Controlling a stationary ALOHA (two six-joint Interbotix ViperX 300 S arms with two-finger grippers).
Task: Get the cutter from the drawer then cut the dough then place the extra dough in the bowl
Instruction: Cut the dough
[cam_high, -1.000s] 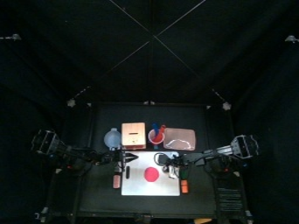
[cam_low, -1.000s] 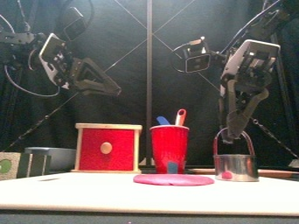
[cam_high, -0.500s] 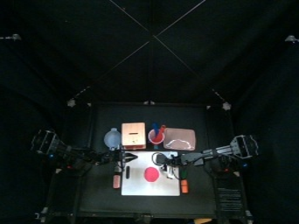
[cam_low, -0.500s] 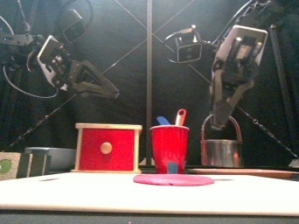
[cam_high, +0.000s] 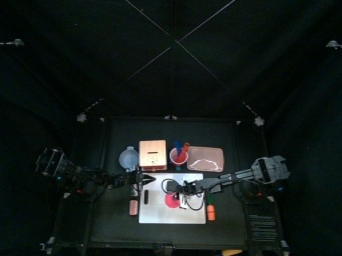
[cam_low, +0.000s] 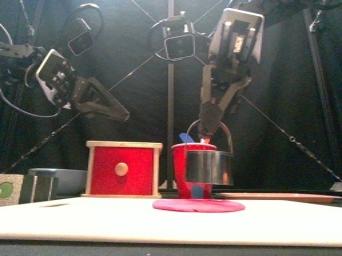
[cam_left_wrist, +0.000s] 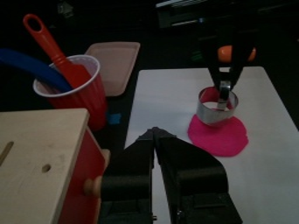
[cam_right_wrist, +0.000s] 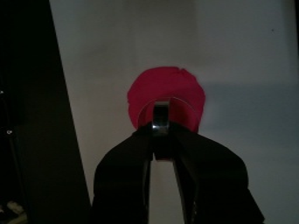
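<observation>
Metal cutter (cam_low: 214, 166) (held aloft) half-hides red cup (cam_left_wrist: 73, 83).

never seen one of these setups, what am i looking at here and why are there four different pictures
It is a robot with two black arms at a small table, each arm ending in a two-jawed gripper. Four cameras film the same moment: one high above, one level with the table's front edge, and one on each wrist, looking past that arm's own jaws.

On the table lies a white cutting board with a flat pink-red disc of dough on it. Behind it stand a wooden box with a red drawer front, a red cup holding toy knives, a pink tray and a blue-grey bowl.

The right gripper pinches the wire handle of a round metal cutter, which hangs over the dough without pressing into it. The left gripper hangs in the air on the left, jaws shut, holding nothing.
</observation>
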